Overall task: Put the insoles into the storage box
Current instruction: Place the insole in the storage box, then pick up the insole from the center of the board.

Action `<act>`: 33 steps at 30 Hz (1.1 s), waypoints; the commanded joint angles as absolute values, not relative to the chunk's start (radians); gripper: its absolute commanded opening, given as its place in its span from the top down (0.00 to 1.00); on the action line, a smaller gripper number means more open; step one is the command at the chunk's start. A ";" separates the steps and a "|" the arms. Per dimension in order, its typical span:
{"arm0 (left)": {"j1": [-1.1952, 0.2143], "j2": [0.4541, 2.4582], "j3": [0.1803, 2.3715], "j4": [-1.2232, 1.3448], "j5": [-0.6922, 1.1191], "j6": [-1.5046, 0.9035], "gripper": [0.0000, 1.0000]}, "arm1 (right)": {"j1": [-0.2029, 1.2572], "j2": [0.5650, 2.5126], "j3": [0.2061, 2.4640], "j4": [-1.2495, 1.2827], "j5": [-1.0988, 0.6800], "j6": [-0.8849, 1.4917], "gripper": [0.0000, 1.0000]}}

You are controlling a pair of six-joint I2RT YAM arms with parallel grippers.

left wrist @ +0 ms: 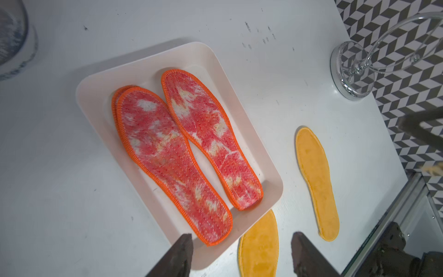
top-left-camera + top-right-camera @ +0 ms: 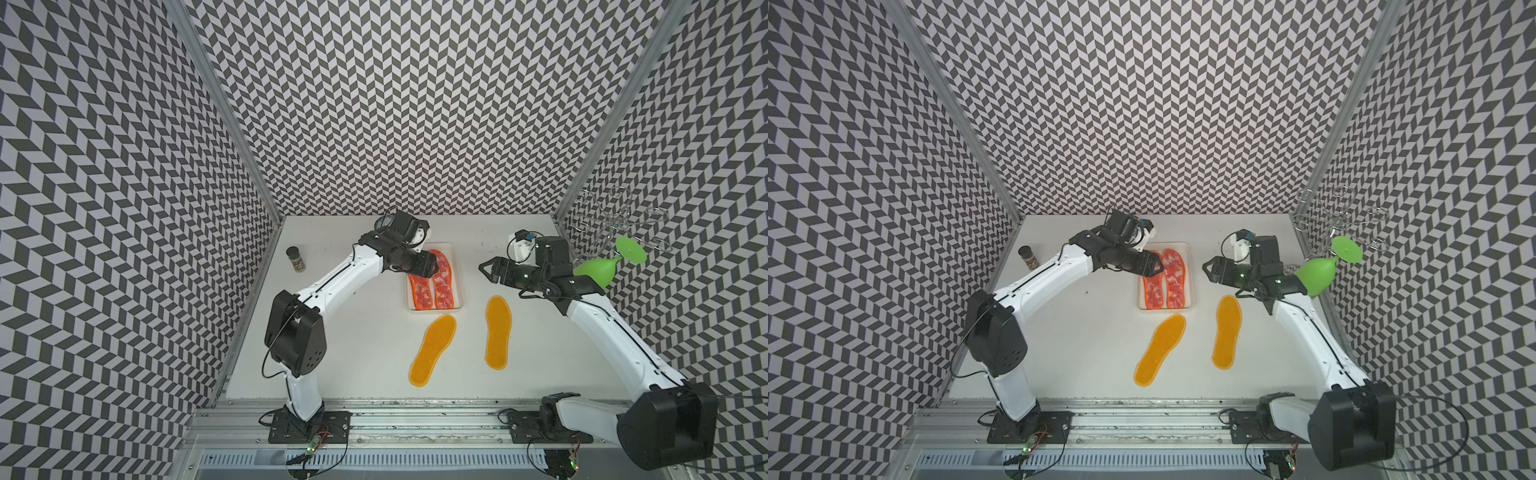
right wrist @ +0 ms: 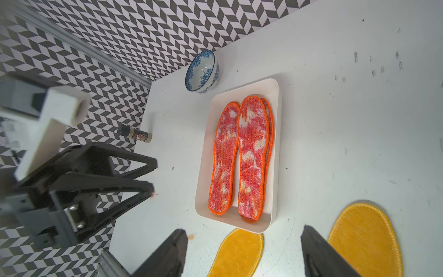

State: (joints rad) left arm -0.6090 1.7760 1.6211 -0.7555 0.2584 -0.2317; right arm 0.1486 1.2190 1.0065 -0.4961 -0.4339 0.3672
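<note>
The storage box, a shallow white tray, sits mid-table. It holds four mottled red-and-white insoles: two stacked on one side and two stacked beside them. Two plain yellow-orange insoles lie flat on the table in front of the box. My left gripper hovers open over the box's far left part, with nothing between its fingers. To the right of the box, my right gripper is open and empty above the table.
A blue-and-white bowl stands behind the box, near the back wall. A spice jar is at the left edge. A green plastic goblet and a clear wire rack are at the right wall, behind my right arm.
</note>
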 commanded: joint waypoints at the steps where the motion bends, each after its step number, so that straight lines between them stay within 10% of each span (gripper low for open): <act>1: -0.614 1.707 1.537 -0.753 0.174 -0.193 0.25 | 0.161 1.171 0.993 -0.522 -0.425 0.392 0.22; 33: -0.821 1.411 1.006 -0.662 0.130 -0.376 0.12 | 0.508 1.178 0.993 -0.748 -0.173 0.951 0.19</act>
State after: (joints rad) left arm -0.8124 1.4605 1.0264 -0.6792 0.1425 -0.3691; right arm 0.4610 1.1610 0.9501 -0.7391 -0.2115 0.8341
